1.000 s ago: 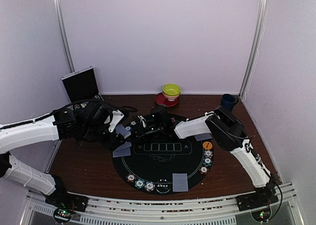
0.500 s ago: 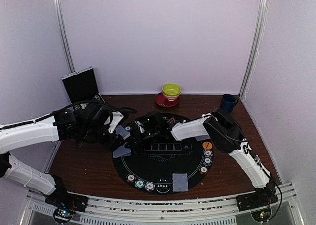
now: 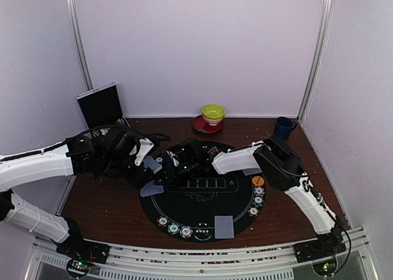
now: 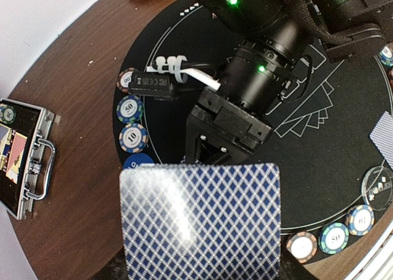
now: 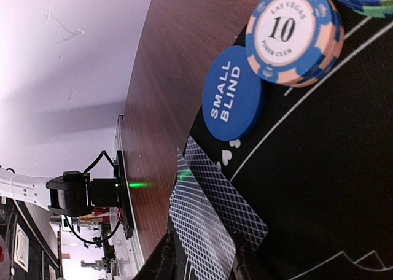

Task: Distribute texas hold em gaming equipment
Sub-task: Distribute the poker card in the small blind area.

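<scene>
Left gripper point(image 3: 145, 170) part open on blue-backed card point(image 4: 201, 221) above left edge of poker mat point(image 4: 331, 169). Right gripper point(image 5: 202, 263) straddles second card point(image 5: 212, 212) on mat beside small-blind disc point(image 5: 232, 101), grasp unclear. Chip stacks point(image 5: 293, 33) crowd mat rim.

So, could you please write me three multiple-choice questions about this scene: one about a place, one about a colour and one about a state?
1. Where does the bowl stand?
A on the mat; B on a red saucer; C in the mug.
2. What colour is the SMALL BLIND disc?
A blue; B orange; C green.
3. How is the case?
A shut; B upside down; C open, lid raised.
Answers: 1 B, the saucer's red rim shows around its foot. 2 A, the right wrist view shows white letters on blue. 3 C, its lid stands upright in the top view.
</scene>
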### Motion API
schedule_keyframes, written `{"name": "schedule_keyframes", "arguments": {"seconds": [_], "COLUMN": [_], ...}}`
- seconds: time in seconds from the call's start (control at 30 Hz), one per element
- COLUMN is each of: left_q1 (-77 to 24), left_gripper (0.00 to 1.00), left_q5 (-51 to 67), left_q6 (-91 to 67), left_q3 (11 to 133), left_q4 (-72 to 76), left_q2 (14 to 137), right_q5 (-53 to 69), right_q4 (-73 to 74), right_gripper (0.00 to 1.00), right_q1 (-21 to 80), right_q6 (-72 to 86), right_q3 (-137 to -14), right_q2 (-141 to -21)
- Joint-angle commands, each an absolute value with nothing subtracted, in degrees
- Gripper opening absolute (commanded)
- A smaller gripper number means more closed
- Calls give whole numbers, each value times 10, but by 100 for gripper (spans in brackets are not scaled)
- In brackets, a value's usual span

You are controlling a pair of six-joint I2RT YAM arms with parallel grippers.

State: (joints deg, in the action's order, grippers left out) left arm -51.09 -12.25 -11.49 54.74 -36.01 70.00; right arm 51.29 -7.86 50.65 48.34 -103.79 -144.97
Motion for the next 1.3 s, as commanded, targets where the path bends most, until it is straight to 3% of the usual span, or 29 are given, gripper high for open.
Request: {"name": "schedule_keyframes", "arguments": {"seconds": [0.0, 1.27], "left_q1": [-511, -511], "left_gripper": [60, 60], "left_q5": [-130, -125], "left_q6": [-107, -97], "left_q3": [547, 556], "left_q4": [-329, -319], "left_q2": [696, 701], "right_q5": [479, 298], "right_q4": [-26, 174], "right_gripper": [33, 55], "right_q1": [510, 545], "right_q6": [447, 272], "right_q3": [-1044, -1096], "right_q2": [-1426, -1386]}}
